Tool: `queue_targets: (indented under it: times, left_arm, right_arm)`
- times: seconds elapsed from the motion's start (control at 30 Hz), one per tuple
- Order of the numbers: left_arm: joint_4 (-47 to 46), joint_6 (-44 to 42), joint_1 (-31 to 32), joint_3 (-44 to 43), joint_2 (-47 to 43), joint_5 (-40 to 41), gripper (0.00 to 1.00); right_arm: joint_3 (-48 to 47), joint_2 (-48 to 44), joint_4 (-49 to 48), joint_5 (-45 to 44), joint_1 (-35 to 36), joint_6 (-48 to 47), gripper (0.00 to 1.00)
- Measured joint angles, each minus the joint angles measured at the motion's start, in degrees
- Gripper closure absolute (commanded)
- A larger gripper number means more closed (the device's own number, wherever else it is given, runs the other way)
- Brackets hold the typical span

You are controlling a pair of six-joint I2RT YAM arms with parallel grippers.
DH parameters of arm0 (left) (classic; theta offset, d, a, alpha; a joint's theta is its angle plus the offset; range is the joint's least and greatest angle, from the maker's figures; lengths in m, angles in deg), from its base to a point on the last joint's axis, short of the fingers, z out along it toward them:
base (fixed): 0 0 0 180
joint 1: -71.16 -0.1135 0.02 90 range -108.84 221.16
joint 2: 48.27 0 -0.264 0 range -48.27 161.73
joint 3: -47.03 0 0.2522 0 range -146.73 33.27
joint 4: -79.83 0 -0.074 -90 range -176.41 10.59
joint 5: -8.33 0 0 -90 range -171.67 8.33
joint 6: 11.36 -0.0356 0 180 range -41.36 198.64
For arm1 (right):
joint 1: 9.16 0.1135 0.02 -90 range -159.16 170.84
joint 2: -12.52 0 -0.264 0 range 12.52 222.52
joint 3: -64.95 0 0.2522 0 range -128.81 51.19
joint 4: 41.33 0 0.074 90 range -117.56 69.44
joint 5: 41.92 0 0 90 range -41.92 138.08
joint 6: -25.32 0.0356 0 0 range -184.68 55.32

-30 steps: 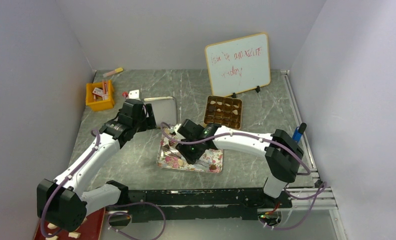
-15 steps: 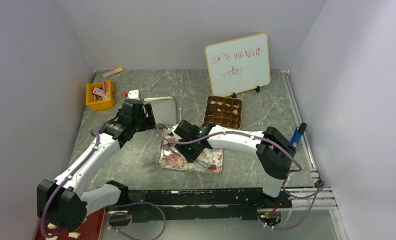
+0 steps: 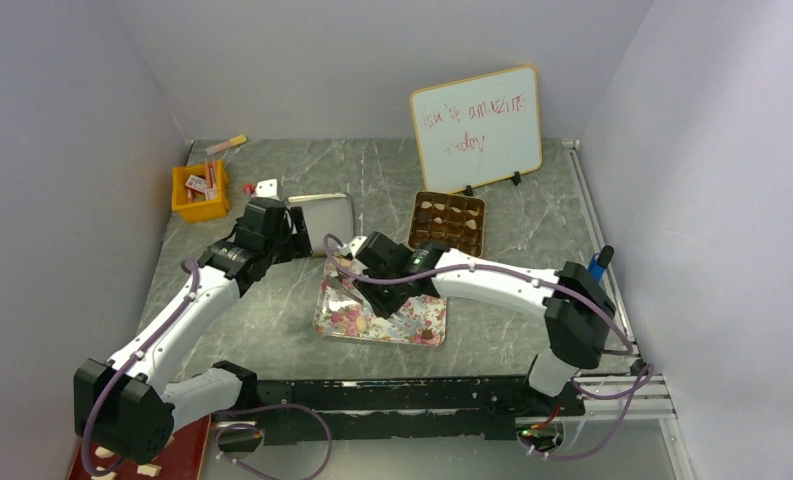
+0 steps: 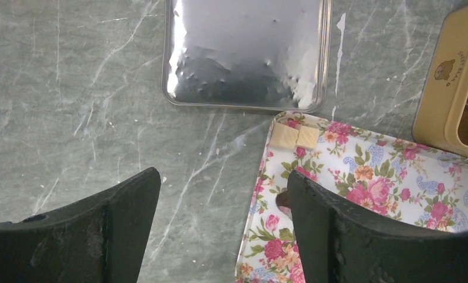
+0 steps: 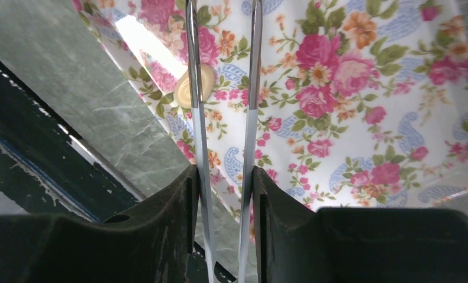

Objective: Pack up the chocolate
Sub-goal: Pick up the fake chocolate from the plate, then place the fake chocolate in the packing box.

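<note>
An orange bin (image 3: 200, 192) of red-and-white packets is seen at far left on the grey marbled table (image 3: 272, 330). The left gripper (image 4: 222, 177) is held wide open and empty above the table, just short of a silver tin lid (image 4: 246, 53). Beside the lid a floral tray (image 4: 361, 183) is laid flat. Two cream-white squares of chocolate (image 4: 295, 137) are set touching in its corner nearest the lid, and a round tan piece (image 5: 184, 91) is seen near one edge. Low over the tray, metal tweezers (image 5: 252, 76) are clamped between the fingers of the right gripper (image 5: 224, 174). Their blades are apart, and one crosses the tan piece. Their tips are cut off by the frame, so whether anything is pinched cannot be told. Further right, a compartmented box (image 3: 449, 222), partly filled with dark and pale pieces, is placed before a whiteboard (image 3: 477, 128).
</note>
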Motion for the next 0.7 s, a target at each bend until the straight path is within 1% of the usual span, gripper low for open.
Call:
queue_targets:
  times: [0.23, 0.47, 0.53, 0.7]
  left_arm:
    - [-0.37, 0.07, -0.07, 0.0, 0.61, -0.09, 0.17]
    - [-1.01, 0.09, -0.09, 0.0, 2.03, -0.63, 0.17]
    - [-1.36, 0.09, -0.13, 0.0, 2.12, -0.81, 0.17]
    - [-2.12, 0.07, -0.17, 0.0, 2.69, -1.2, 0.17]
  right_arm:
    - [-0.22, -6.12, 1.6, -3.45, 0.0, 2.38, 1.0]
    - [-0.17, -10.86, 4.68, -10.1, -1.01, 6.6, 1.0]
    - [0.02, -12.72, 5.35, -12.41, -2.8, 8.09, 1.0]
    - [0.68, -16.55, 6.56, -18.08, -10.16, 10.91, 1.0]
